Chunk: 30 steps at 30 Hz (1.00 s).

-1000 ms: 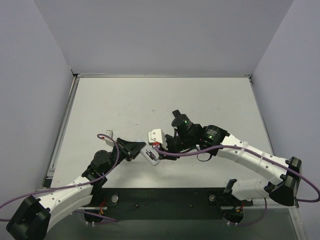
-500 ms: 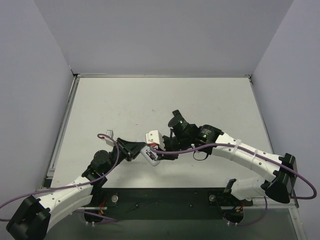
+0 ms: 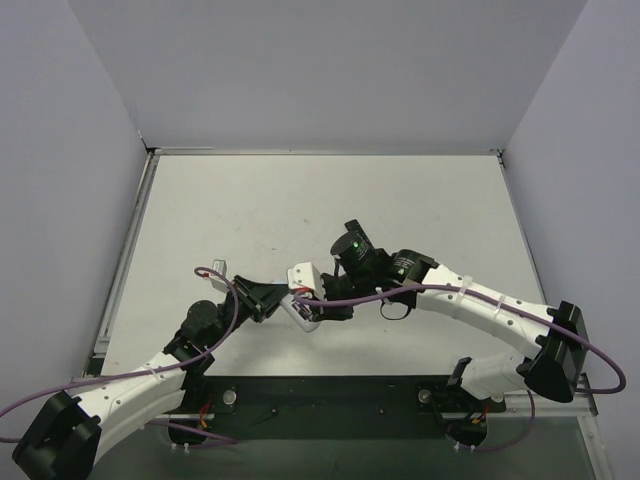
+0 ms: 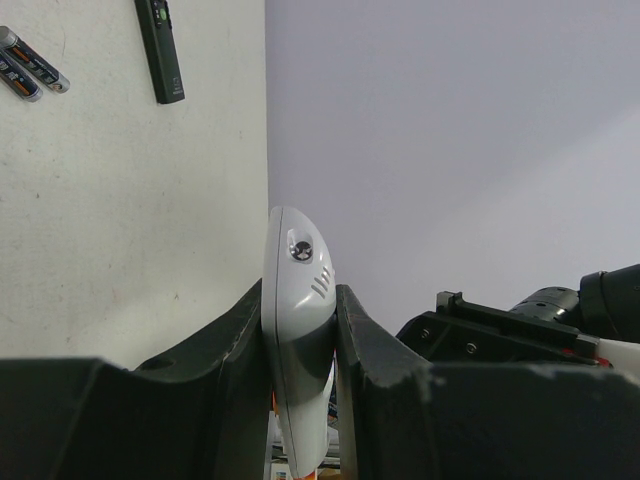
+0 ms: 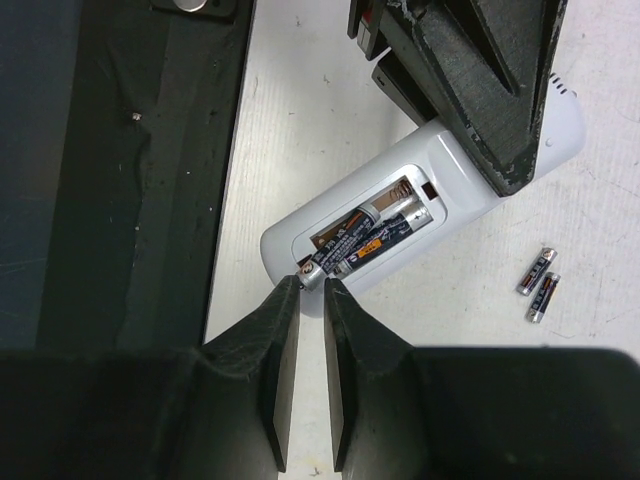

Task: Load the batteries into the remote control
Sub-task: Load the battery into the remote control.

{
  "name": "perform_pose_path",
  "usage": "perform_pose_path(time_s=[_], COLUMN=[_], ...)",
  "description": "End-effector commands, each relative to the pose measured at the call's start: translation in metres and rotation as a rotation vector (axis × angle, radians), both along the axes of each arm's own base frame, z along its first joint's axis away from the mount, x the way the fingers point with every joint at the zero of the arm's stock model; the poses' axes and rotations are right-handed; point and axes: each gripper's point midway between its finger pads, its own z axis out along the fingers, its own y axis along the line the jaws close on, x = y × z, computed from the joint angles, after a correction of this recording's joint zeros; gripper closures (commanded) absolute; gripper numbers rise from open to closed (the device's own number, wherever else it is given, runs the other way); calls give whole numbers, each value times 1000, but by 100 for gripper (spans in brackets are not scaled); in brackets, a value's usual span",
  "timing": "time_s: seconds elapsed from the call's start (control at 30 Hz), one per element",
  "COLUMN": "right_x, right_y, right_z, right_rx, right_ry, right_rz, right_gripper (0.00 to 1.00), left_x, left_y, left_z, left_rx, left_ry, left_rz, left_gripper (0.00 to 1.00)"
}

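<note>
The white remote control (image 5: 440,190) is held above the table, back up, with its battery bay open, and my left gripper (image 4: 298,290) is shut on its far end. It also shows in the top view (image 3: 303,315), between the two grippers. Two batteries (image 5: 385,228) are in the bay; the nearer one is tilted, with its silvery end sticking out over the rim. My right gripper (image 5: 312,285) is closed to a narrow gap on that end. Two spare batteries (image 5: 540,283) lie on the table beside the remote and also show in the left wrist view (image 4: 25,65).
A slim black remote (image 4: 160,45) lies on the table beyond the spare cells. The dark base strip (image 3: 330,400) runs along the near edge, close to the white remote. Grey walls (image 3: 330,70) enclose the table on three sides.
My right arm has reached a little further down toward the white remote. My left gripper keeps the remote in place.
</note>
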Motion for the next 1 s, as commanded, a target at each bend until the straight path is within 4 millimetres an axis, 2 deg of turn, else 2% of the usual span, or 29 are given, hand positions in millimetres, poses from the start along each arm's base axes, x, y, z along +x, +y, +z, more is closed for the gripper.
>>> perform_pose_path(time_s=[0.0, 0.97], right_x=[0, -3], right_y=[9, 25], right_z=[2, -1], right_rx=[33, 30], right_ry=[14, 40], right_rz=[18, 6], right_gripper=[88, 90], left_x=[0, 0], left_y=[-3, -5], left_z=[43, 46], left_rx=[-73, -75], left_ry=[-116, -129], left_rz=[-13, -24], left_gripper=[100, 100])
